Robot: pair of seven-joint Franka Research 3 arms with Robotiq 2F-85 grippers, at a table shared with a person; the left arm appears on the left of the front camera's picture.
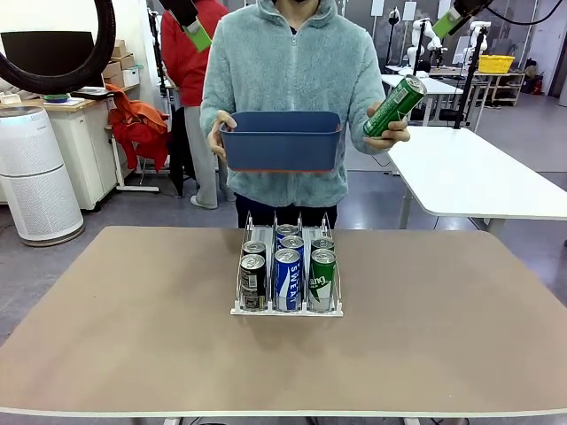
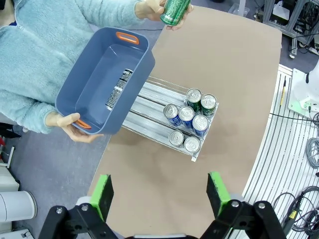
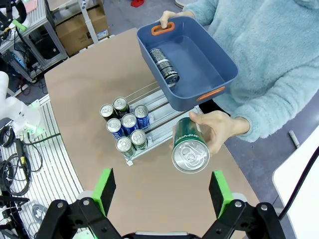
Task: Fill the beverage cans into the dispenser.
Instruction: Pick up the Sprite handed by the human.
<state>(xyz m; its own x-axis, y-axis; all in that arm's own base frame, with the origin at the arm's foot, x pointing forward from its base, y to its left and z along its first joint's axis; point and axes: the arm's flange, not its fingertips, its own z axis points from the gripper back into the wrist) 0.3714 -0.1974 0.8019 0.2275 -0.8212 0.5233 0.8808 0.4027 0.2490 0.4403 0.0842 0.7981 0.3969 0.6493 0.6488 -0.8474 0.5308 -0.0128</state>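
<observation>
The white dispenser stands mid-table with several beverage cans at its front: black in the left lane, blue-and-white in the middle, green on the right. Across the table a person holds a dark blue bin in one hand and a green can in the other. A black can lies inside the bin. High above the table, my left gripper is open and looks down on the dispenser. My right gripper, also raised, is open above the held green can.
The tan table has free room on both sides of the dispenser. Beyond it stand a white table at the right and a white air purifier at the left. Cables lie along the robot's side.
</observation>
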